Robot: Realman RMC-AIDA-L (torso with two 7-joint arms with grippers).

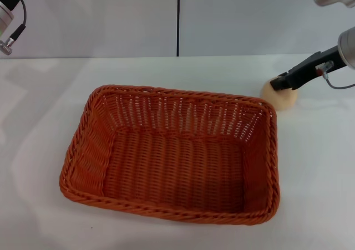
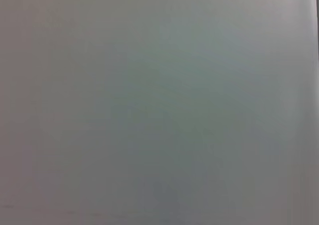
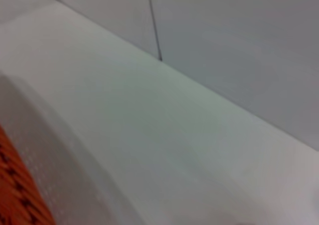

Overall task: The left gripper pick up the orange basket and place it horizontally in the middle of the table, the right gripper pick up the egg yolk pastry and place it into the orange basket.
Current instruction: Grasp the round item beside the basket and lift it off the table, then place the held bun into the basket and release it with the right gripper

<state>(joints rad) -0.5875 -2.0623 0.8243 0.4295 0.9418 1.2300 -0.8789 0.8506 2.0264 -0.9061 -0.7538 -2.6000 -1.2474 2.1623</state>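
1. The orange basket (image 1: 172, 153) lies flat mid-frame on the table (image 1: 44, 95), with open tabletop on every side.
2. At right, the right gripper (image 1: 275, 85) touches the egg yolk pastry (image 1: 280, 96) just beyond the basket's far-right corner; finger spread cannot be told.
3. The left arm sits upper left, its gripper out of view.
4. Only the right wrist view shows the basket's weave close up, at lower left.

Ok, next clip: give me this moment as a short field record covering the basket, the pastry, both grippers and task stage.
orange basket: flat on the table, mid-table, empty
egg yolk pastry: on the table beyond the basket's far right corner, outside it
right gripper: at the pastry, tips over its top edge; grasp unclear
left gripper: out of view; only the left arm shows, raised at the far left corner
stage: basket placed, pastry not yet in it
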